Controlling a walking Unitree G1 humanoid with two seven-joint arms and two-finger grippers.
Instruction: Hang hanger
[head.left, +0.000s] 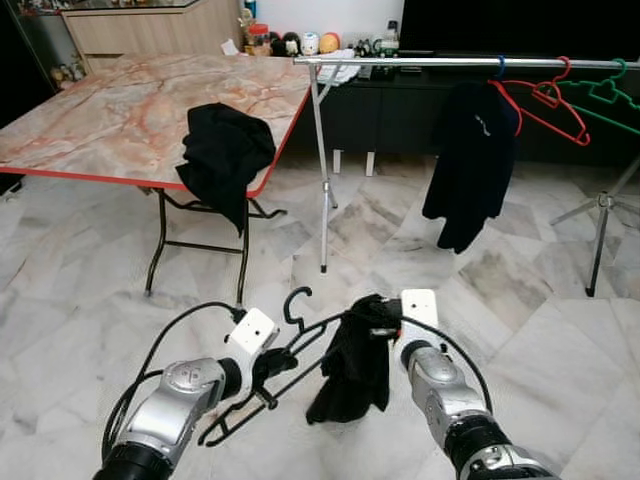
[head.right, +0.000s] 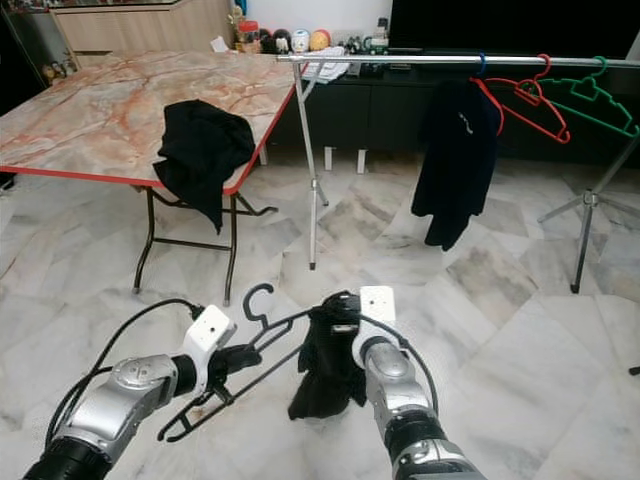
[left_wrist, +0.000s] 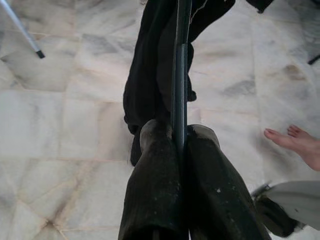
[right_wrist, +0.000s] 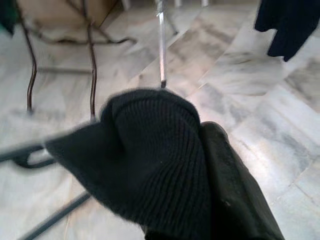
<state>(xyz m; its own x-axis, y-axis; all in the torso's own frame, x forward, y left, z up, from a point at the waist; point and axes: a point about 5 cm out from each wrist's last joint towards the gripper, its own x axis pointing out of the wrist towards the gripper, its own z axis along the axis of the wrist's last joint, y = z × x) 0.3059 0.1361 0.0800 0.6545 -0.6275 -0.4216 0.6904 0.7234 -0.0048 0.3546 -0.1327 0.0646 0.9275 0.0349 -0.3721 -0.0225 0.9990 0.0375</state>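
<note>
Here, left gripper (left_wrist: 181, 137) pinches 1 black plastic hanger (head.left: 262, 372); right gripper (right_wrist: 200, 150) clamps 1 black knit garment (head.left: 352, 372); 2 empty plastic hangers, 1 red (head.left: 548, 105) & 1 green (head.left: 608, 95), on metal rail (head.left: 450, 62).

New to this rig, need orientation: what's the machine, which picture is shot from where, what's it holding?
It is a humanoid robot with two silver arms, each ending in two black fingers. The two wide pictures come from its head camera, looking down and forward; the two close-ups come from cameras on each wrist. The left gripper is shut on a black hanger, and the right gripper grips the black garment draped on it. Ahead stands a clothes rail carrying a dark garment, a red hanger and a green hanger. On the marble-topped table lies another black garment.
</note>
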